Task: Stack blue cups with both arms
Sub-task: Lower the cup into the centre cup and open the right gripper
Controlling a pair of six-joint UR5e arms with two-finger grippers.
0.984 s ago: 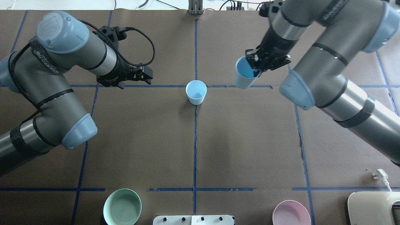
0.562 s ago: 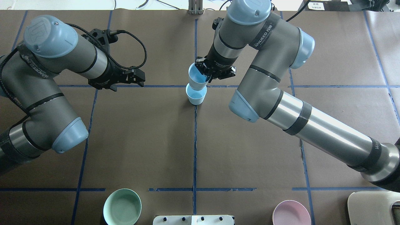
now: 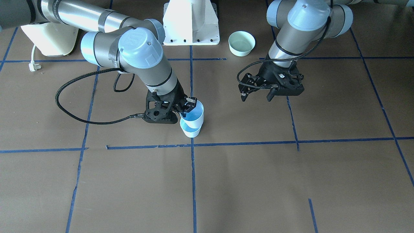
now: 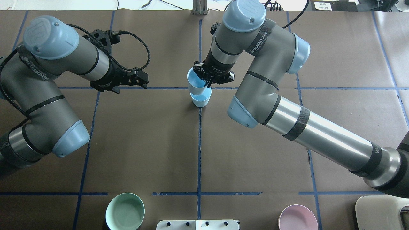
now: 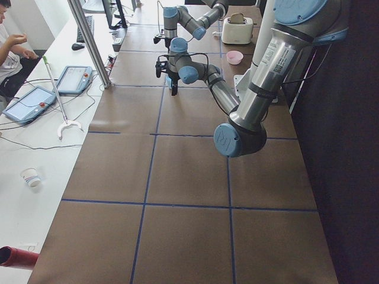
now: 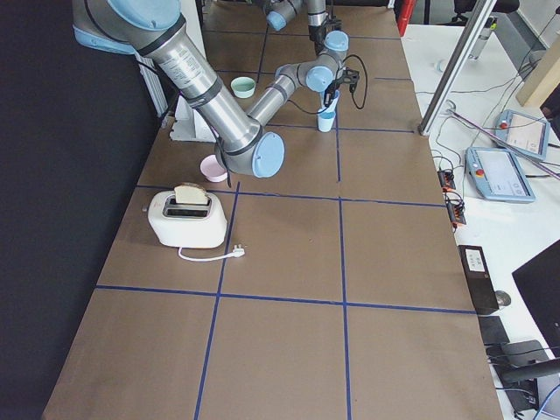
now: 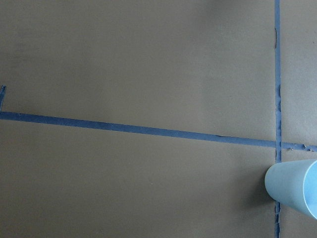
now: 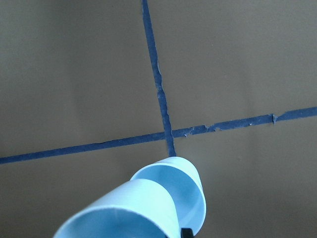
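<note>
One blue cup [image 4: 201, 99] stands upright at the tape crossing in the middle of the table. My right gripper [image 4: 206, 80] is shut on the rim of the second blue cup [image 4: 194, 83]. It holds that cup tilted, with its base inside the standing cup's mouth. The front-facing view shows the held cup [image 3: 194, 116] partly nested in the lower cup [image 3: 190, 132]. In the right wrist view the held cup [image 8: 124, 210] fills the foreground before the lower cup [image 8: 190, 191]. My left gripper [image 4: 127, 84] is open and empty, hovering to the left of the cups.
A mint-green bowl [image 4: 125, 211] and a pink bowl [image 4: 297, 218] sit at the near table edge. A toaster [image 4: 381, 212] is at the near right corner. The white pedestal base [image 3: 190, 22] stands between the arms.
My right arm has swung left with its cup, from the right of the standing cup to over it, and lowered it into its mouth. My left arm drew back slightly to the left.
</note>
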